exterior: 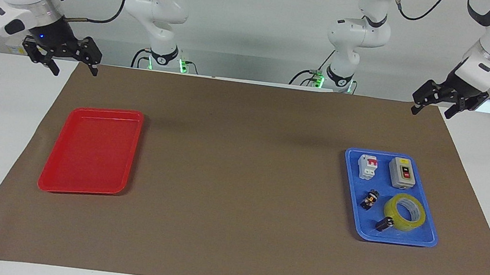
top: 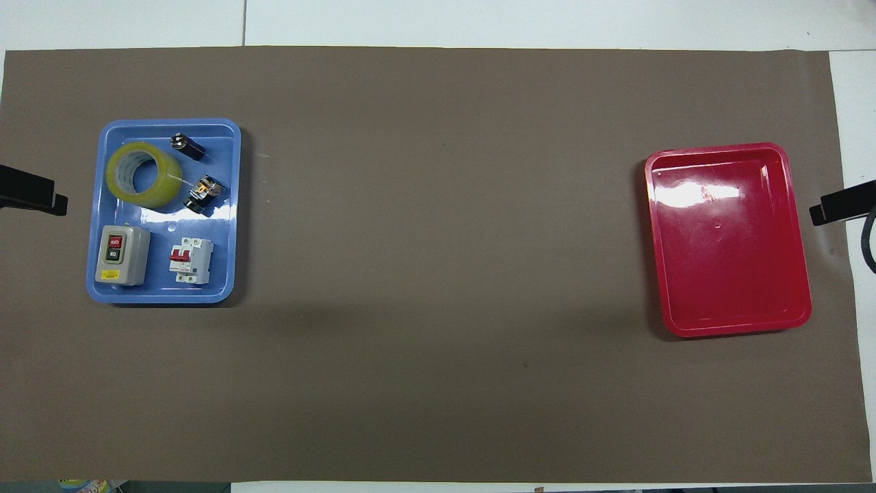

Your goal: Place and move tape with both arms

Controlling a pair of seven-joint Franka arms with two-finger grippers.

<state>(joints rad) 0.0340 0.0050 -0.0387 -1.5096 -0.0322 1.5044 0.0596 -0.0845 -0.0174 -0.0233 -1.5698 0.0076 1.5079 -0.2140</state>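
While both arms are hanging raised at opposite ends of the brown mat, the tape is lying flat in the blue tray at the left arm's end of the table, in the tray's part farthest from the robots. A small black clip is touching the roll. The left gripper is hovering over one end of the mat, fingers apart, holding nothing, well apart from the tape. The right gripper is hovering over the other end, fingers likewise spread and empty, above the end bearing the red tray. A grey switch box and a breaker are occupying the blue tray's nearer part.
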